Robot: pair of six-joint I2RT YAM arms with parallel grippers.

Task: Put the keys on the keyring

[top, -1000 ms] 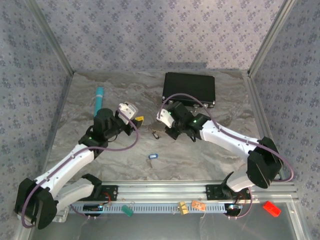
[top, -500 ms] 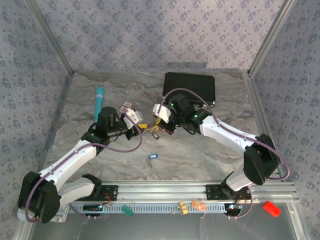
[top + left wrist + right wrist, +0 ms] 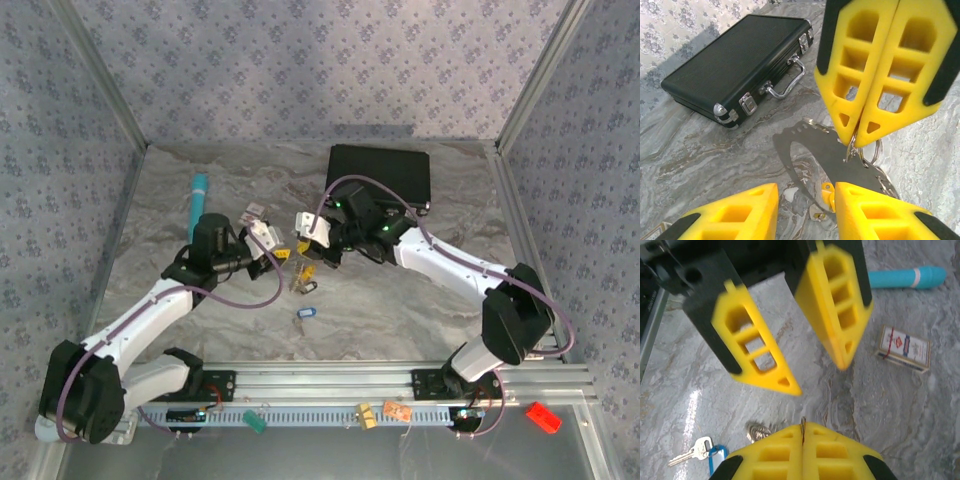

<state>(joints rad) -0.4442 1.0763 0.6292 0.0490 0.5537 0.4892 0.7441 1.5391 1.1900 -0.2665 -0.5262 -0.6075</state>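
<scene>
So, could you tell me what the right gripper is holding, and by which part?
The right gripper holds the keyring, its thin wire loop pinched between the shut fingertips.

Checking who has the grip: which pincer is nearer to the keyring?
Right. The right pincer is shut on the keyring at its fingertips; the left pincer is open, facing it with a gap between.
</scene>
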